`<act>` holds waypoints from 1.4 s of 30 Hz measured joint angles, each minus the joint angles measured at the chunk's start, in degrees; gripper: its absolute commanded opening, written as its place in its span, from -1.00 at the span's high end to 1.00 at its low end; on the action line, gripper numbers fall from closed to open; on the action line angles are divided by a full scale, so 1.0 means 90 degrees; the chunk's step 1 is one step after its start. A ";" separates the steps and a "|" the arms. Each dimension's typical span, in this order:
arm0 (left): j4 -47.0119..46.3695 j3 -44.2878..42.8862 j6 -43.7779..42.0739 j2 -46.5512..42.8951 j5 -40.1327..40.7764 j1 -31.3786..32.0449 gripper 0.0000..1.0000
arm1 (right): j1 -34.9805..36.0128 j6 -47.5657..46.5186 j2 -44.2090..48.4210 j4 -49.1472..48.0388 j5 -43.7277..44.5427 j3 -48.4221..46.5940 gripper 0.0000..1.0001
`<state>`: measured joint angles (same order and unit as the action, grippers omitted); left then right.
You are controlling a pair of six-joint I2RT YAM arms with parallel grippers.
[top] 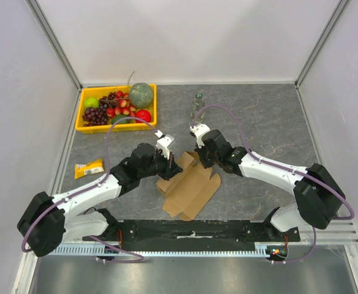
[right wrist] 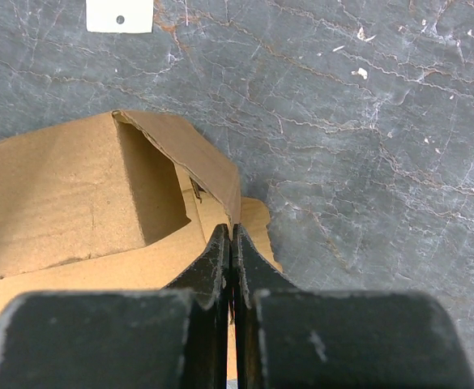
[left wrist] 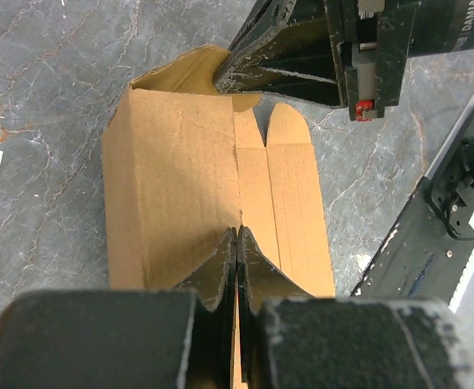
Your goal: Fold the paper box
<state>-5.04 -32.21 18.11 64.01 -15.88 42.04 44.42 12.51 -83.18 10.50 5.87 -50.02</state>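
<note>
One paper box [top: 190, 185] is lying on one table [top: 258, 116]. Two grippers are showing: the left gripper [left wrist: 237, 237] and the right gripper [right wrist: 231, 233]. One yellow tray [top: 115, 128] is holding one melon [top: 141, 94] and one green apple [top: 91, 102]. One snack packet [top: 89, 168] and one white tag [right wrist: 119, 14] are lying apart.

The dark grey, marble-patterned table [top: 258, 116] carries a yellow tray [top: 79, 125] of fruit at its far left corner. A yellow snack packet [top: 89, 168] lies flat near the left edge. A partly folded brown cardboard box [top: 191, 193] sits in the near middle, one side raised. A small clear object [top: 197, 105] stands at the far middle. A small white card [right wrist: 120, 14] with a hole lies beside the box.
</note>
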 measured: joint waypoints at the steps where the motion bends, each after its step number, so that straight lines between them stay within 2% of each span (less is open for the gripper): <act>1: 0.0000 -0.0015 -0.0029 0.0049 0.0051 0.0063 0.96 | -0.0002 0.0005 0.0000 -0.0002 -0.0002 0.0000 1.00; 19: 0.0041 -0.0107 -0.0243 0.0136 0.0692 0.0202 0.95 | 0.0000 0.0066 -0.0002 -0.0041 -0.0245 0.0097 1.00; 24: 0.0083 -0.0109 -0.0272 -0.0002 0.1132 0.0202 0.71 | 0.0000 0.0066 -0.0002 -0.0046 -0.0287 0.0100 1.00; 29: 0.0092 -0.0143 -0.0328 -0.0058 0.1350 0.0202 0.21 | 0.0000 0.0063 -0.0002 -0.0049 -0.0291 0.0102 1.00; 33: 0.0104 -0.0143 -0.0362 -0.0058 0.1477 0.0202 -0.05 | 0.0000 0.0063 -0.0002 -0.0049 -0.0318 0.0102 1.00; 36: 0.0163 -0.0170 -0.0398 -0.0058 0.1552 0.0202 -0.12 | 0.0000 0.0063 -0.0002 -0.0049 -0.0340 0.0102 1.00; 42: 0.0168 -0.0238 -0.0437 0.0010 0.1593 0.0199 -0.14 | 0.0000 0.0063 -0.0002 -0.0049 -0.0367 0.0104 1.00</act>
<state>-3.53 -34.35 14.17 64.10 -1.54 43.83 44.42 13.08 -83.20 10.07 2.57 -49.08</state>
